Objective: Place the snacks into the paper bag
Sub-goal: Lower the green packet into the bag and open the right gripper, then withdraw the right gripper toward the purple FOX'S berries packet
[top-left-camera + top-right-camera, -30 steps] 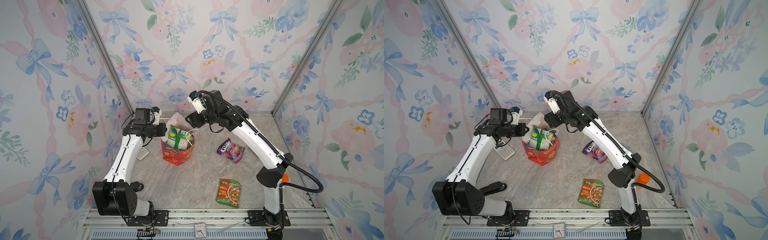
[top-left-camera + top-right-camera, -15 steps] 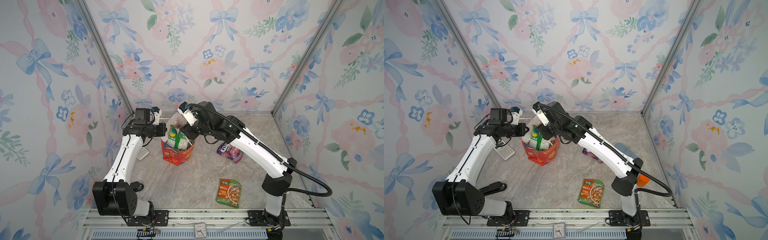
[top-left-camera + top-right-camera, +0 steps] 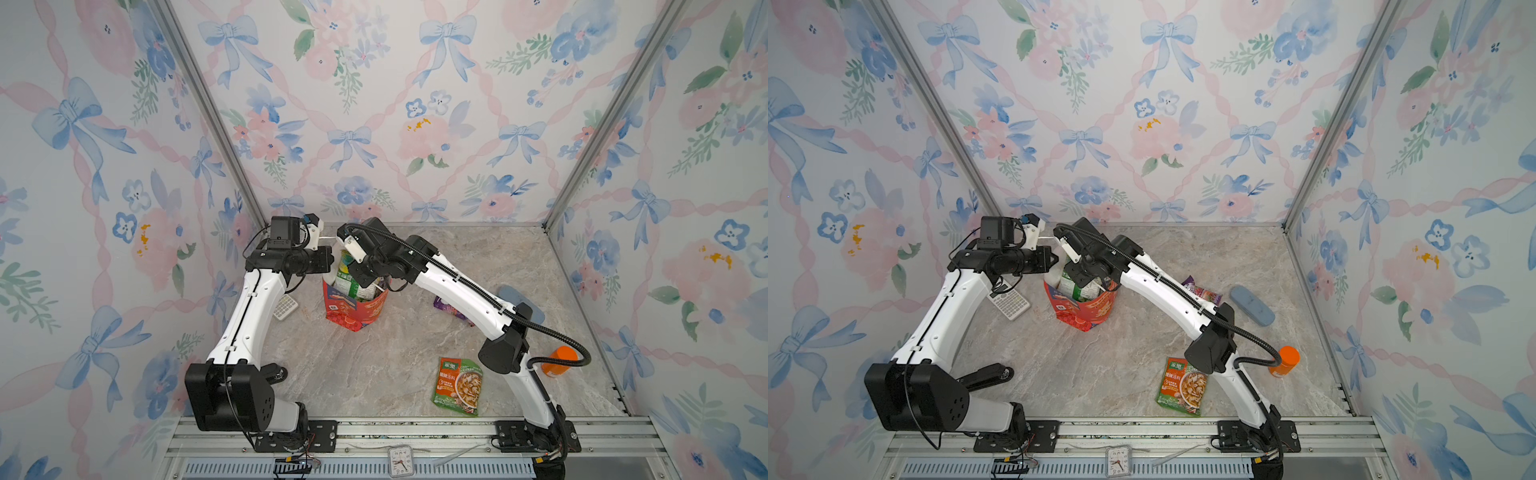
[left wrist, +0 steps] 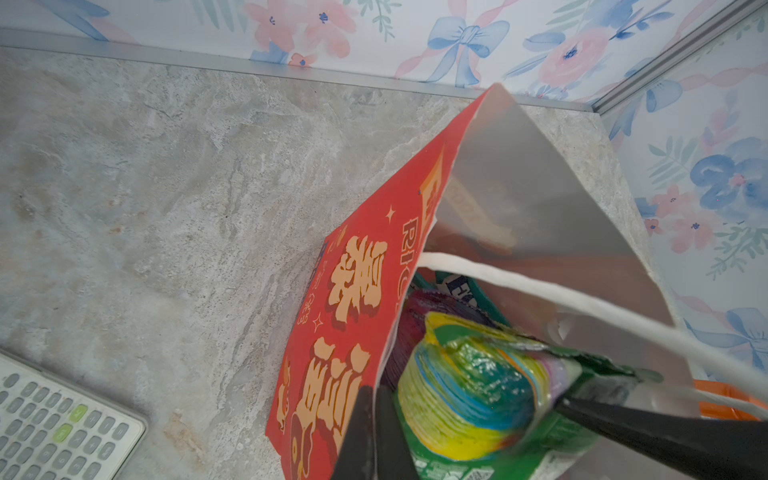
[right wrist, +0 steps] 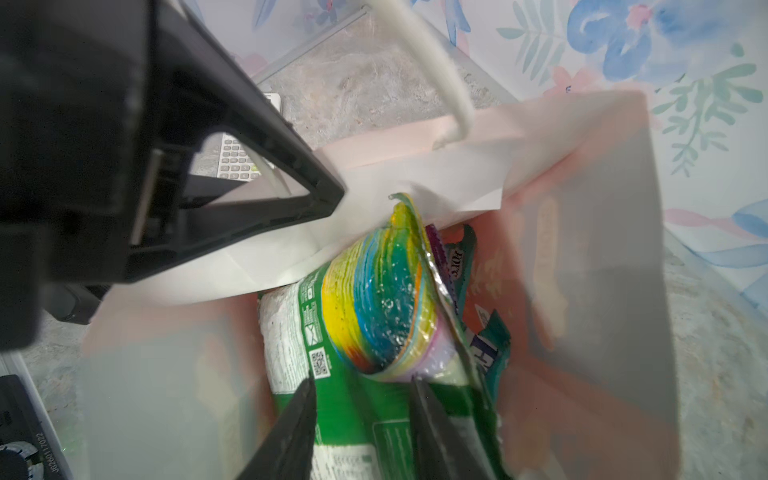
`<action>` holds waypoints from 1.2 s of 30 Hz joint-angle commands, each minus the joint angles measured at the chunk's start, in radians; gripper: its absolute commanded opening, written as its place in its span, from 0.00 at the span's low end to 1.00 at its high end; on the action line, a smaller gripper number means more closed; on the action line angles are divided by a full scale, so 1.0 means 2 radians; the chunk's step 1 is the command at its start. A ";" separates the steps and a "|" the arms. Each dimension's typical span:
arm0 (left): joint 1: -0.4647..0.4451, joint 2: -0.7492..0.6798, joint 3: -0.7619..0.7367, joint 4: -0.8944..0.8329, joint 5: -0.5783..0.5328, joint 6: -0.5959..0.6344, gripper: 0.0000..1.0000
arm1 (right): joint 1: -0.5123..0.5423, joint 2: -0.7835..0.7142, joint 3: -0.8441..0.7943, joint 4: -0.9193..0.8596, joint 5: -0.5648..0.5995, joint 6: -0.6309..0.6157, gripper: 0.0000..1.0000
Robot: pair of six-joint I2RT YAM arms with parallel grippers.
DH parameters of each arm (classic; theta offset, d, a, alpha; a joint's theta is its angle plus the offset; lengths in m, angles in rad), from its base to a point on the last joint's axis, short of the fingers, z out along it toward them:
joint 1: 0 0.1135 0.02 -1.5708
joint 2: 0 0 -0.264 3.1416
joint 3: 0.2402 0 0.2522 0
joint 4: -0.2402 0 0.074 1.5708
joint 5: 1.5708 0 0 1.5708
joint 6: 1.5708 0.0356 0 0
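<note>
The red paper bag (image 3: 353,311) (image 3: 1084,311) stands upright at the back left of the table. My left gripper (image 4: 374,392) (image 3: 330,259) is shut on the bag's left rim (image 4: 357,291). Several snacks stand inside it. The front one is a green packet (image 5: 374,311) (image 4: 478,390) with a rainbow picture, and a teal packet (image 5: 490,353) sits behind it. My right gripper (image 5: 363,384) (image 3: 1084,276) reaches into the bag's mouth, jaws apart over the green packet's face. An orange-green packet (image 3: 457,386) (image 3: 1181,386) lies flat at the front. A purple packet (image 3: 1200,289) lies partly under the right arm.
A white calculator (image 3: 285,307) (image 3: 1011,301) lies left of the bag. A pale blue case (image 3: 1252,305) and an orange-capped bottle (image 3: 559,361) (image 3: 1283,361) sit on the right side. A small clock (image 3: 401,459) rests on the front rail.
My right gripper has swung left and down from above the bag into its mouth, and its jaws have narrowed. The left arm and the bag have stayed put.
</note>
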 commanded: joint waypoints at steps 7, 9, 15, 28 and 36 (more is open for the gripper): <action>0.005 -0.006 -0.008 -0.004 -0.011 0.003 0.00 | -0.031 0.058 0.039 0.002 -0.017 0.030 0.37; 0.005 -0.005 -0.008 -0.004 -0.010 0.003 0.00 | -0.035 0.070 0.043 0.003 -0.022 0.035 0.36; 0.005 -0.003 -0.008 -0.004 -0.010 0.002 0.00 | -0.041 0.093 0.049 0.001 -0.034 0.048 0.36; 0.006 -0.002 -0.008 -0.004 -0.011 0.003 0.00 | -0.039 -0.071 -0.016 0.051 -0.056 0.045 0.71; 0.006 -0.004 -0.009 -0.004 -0.008 0.002 0.00 | -0.040 -0.140 -0.077 0.084 -0.085 0.053 0.88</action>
